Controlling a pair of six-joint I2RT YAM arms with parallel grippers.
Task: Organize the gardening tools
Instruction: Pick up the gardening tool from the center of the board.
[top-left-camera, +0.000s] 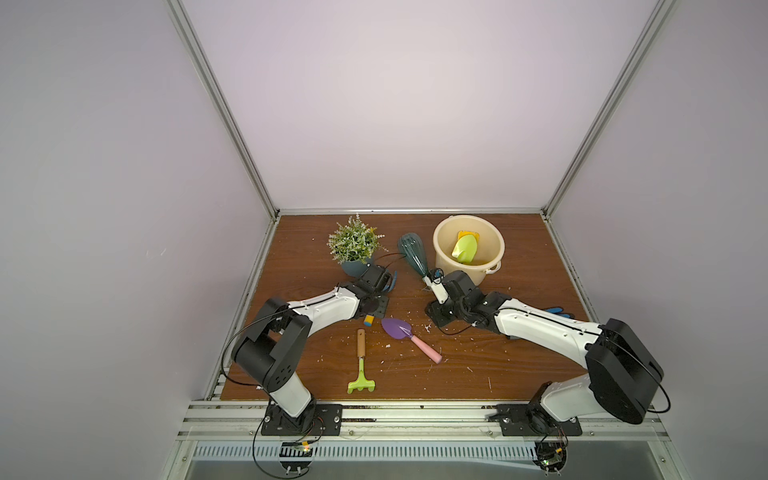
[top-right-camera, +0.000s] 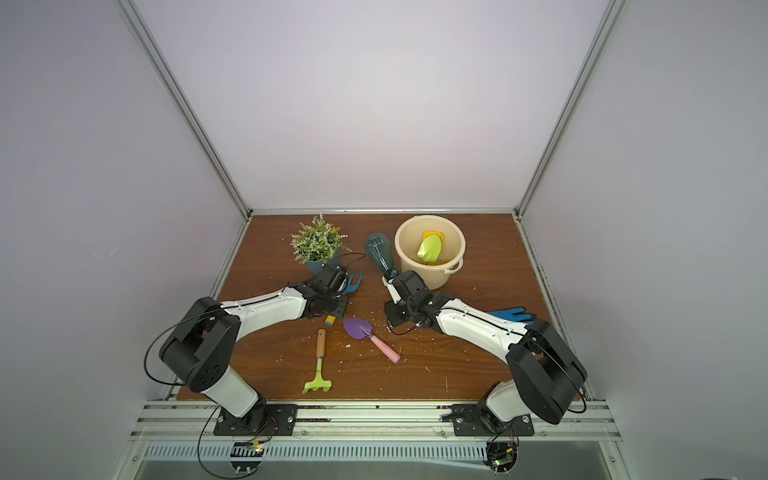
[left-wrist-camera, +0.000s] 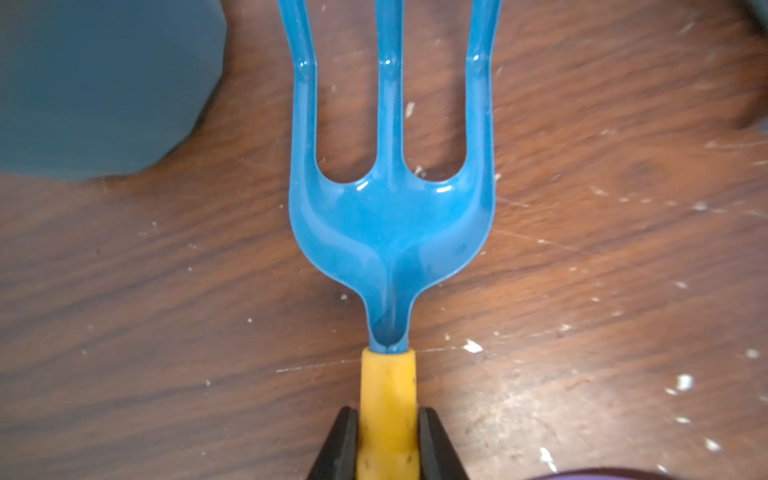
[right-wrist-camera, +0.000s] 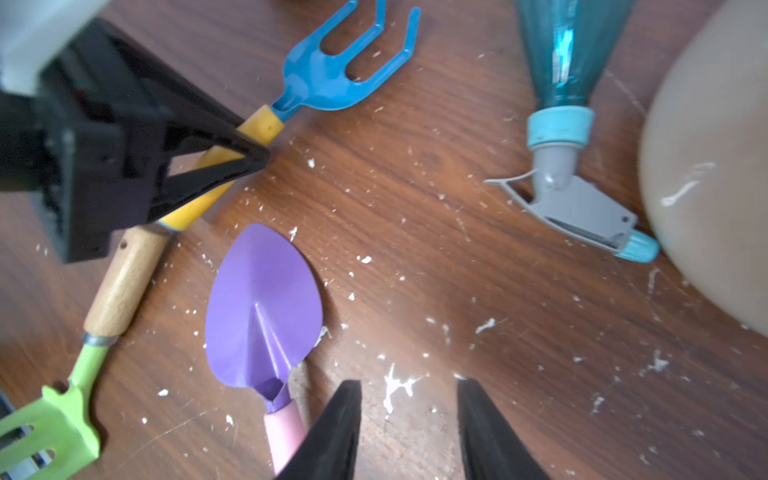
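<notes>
My left gripper is shut on the yellow handle of the blue fork, whose tines point toward the plant pot. The fork is low over the wooden table. My right gripper is open over bare wood with nothing between its fingers. The purple trowel with a pink handle lies just beside it. The lime-green rake lies near the front. The teal spray bottle lies beside the cream bucket. The bucket holds the yellow scoop and the lime-green trowel.
A potted plant in a dark teal pot stands close by the fork's tines. A blue-fingered glove lies under my right arm. White crumbs are scattered over the wood. Metal frame rails and grey walls enclose the table.
</notes>
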